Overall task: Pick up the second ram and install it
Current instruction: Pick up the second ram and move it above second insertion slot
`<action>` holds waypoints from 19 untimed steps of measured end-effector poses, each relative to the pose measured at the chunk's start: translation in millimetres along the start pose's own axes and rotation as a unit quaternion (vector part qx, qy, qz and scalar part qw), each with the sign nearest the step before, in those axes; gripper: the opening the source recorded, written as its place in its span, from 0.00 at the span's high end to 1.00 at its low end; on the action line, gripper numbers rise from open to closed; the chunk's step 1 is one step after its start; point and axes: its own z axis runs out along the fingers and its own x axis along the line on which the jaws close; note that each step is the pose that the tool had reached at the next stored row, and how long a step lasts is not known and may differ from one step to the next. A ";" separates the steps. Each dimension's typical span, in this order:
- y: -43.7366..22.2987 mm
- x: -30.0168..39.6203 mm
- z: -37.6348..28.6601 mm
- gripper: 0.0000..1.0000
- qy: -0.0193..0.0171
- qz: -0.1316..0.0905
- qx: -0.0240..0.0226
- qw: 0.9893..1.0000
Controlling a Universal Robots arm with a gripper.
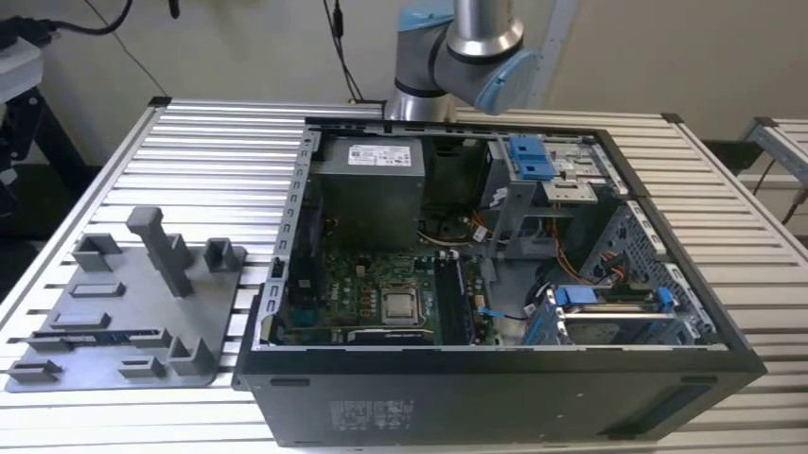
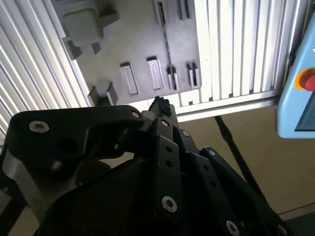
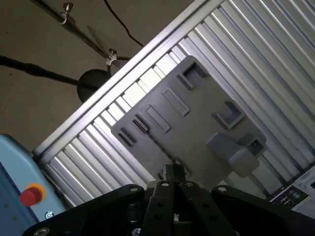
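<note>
First wrist view is showing the pincer (image 3: 173, 173) hanging closed and empty above the grey fixture plate (image 3: 197, 120).

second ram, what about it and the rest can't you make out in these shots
second ram: exterior view, thin bluish strip on the fixture plate; too small to see chips.
memory slots: exterior view, too small to tell whether a stick is seated.
arm: cut off by the exterior view's top edge.
plate beneath the gripper: both wrist views, hidden by the gripper's body.
</note>
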 end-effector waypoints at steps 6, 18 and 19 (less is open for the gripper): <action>0.0 0.1 0.2 0.89 0.002 -0.055 0.002 0.998; 0.0 0.0 1.4 0.89 0.006 -0.163 0.005 0.987; 0.0 0.0 1.5 0.89 0.006 -0.172 0.005 0.985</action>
